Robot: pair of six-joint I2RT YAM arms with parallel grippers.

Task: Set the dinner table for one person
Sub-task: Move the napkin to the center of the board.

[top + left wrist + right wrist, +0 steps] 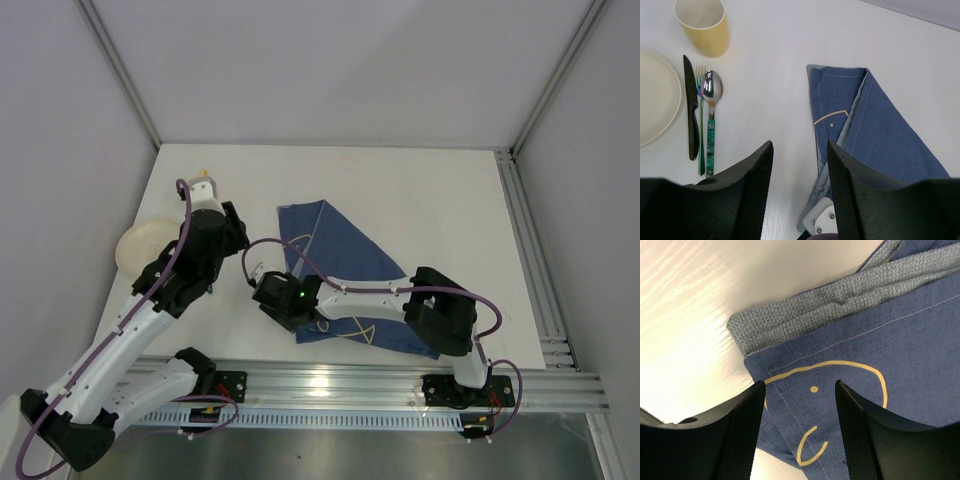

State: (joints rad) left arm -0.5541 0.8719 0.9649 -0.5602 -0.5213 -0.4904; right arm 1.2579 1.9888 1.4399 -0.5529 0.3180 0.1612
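I'm hovering my L pincer half-open over desk, gripping nothing; R pincer hanging open over blue cloth, empty.

The white table bore a folded blue cloth right of the left hand. Left of it lay a spoon, fork, knife and plate, with a yellow cup beyond.

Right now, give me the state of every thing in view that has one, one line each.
cup, upright, empty.
plate, bare where visible.
knife, flat beside the plate.
fork, flat between knife and spoon.
spoon, flat beside the fork.
blue cloth, folded, lying on the dinner table.
left gripper, open, empty.
right gripper, open above the cloth.
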